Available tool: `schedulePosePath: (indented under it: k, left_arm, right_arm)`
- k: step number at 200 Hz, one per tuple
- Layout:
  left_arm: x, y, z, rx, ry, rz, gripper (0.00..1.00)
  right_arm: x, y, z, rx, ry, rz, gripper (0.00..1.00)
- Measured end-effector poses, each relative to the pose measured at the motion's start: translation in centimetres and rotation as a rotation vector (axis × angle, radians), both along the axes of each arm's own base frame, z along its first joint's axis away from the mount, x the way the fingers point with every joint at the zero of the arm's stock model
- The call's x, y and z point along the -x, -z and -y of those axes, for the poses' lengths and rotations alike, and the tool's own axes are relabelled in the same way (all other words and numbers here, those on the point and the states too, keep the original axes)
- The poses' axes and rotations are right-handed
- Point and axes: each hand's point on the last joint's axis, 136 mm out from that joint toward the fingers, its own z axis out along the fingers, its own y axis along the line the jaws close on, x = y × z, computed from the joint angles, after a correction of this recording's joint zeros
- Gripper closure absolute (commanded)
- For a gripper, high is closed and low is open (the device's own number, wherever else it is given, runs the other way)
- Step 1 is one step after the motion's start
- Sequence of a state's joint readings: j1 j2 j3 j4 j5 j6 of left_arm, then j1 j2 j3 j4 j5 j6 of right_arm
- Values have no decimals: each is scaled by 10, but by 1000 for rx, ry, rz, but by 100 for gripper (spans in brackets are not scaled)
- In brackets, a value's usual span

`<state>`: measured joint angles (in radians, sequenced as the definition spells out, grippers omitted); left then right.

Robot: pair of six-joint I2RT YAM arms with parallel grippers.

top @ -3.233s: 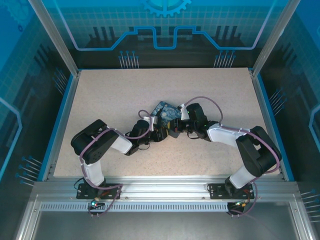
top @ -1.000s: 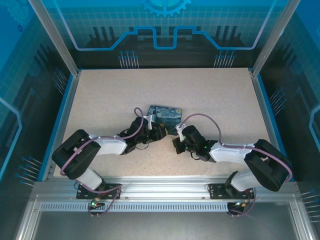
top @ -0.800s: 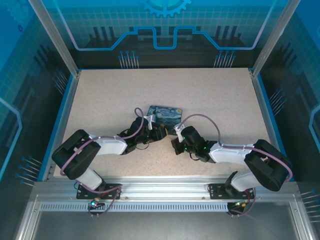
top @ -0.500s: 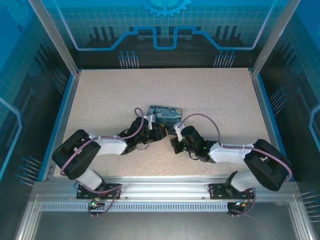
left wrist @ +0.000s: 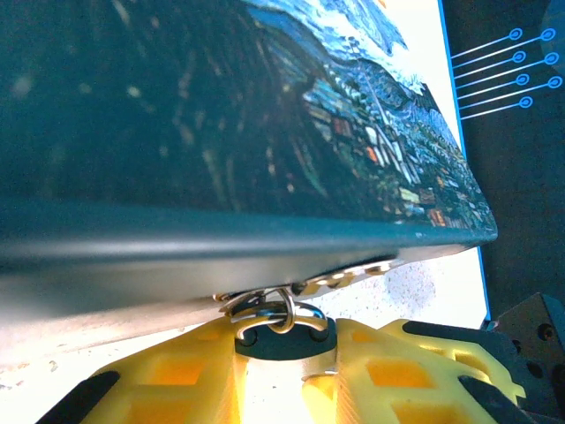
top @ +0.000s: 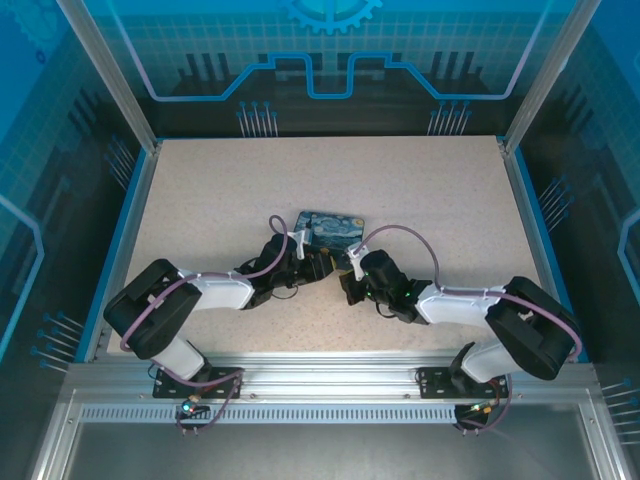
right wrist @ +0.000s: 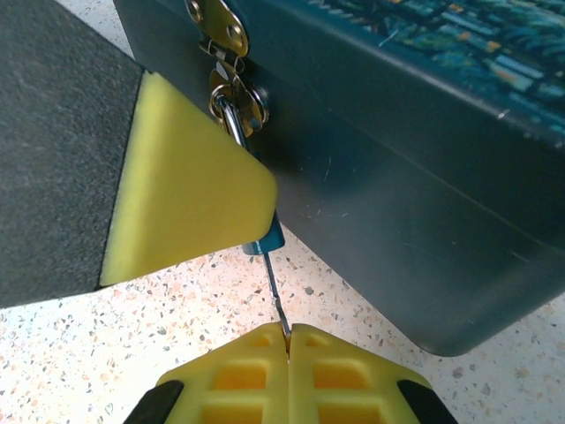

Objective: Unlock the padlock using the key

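Note:
The padlock [left wrist: 275,344], a small dark body with a metal shackle, hangs from the hasp ring of the starry-night tin [left wrist: 265,132]. My left gripper [left wrist: 281,355] is shut on the padlock's body, one yellow finger on each side. In the right wrist view the padlock's blue underside [right wrist: 268,239] pokes out below the left gripper's finger [right wrist: 190,194]. My right gripper [right wrist: 288,336] is shut on the key [right wrist: 275,291], whose thin blade reaches up to the padlock's underside. Seen from above, the left gripper [top: 322,266] and right gripper [top: 349,284] meet at the tin's near edge.
The tin [top: 338,226] lies flat in the middle of the speckled table [top: 200,200]. Its dark side wall [right wrist: 397,203] stands close to the right of the key. The metal hasp plate [right wrist: 221,26] sits above the padlock. Blue rails edge the table.
Over the last second my right gripper has crept left and slightly up toward the left gripper, bringing the key to the padlock. The left arm and tin have stayed still.

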<state>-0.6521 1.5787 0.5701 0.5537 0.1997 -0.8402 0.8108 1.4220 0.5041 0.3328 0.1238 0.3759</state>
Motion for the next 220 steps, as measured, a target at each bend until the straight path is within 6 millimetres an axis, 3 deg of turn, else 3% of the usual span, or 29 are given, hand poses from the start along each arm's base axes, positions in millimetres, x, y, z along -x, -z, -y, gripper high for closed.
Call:
schedulePosePath:
  k: [220]
  left_arm:
    - [-4,-3,0,10,-28,-3,73]
  right_arm:
    - [-7,-4,-5,-54,4,69,100]
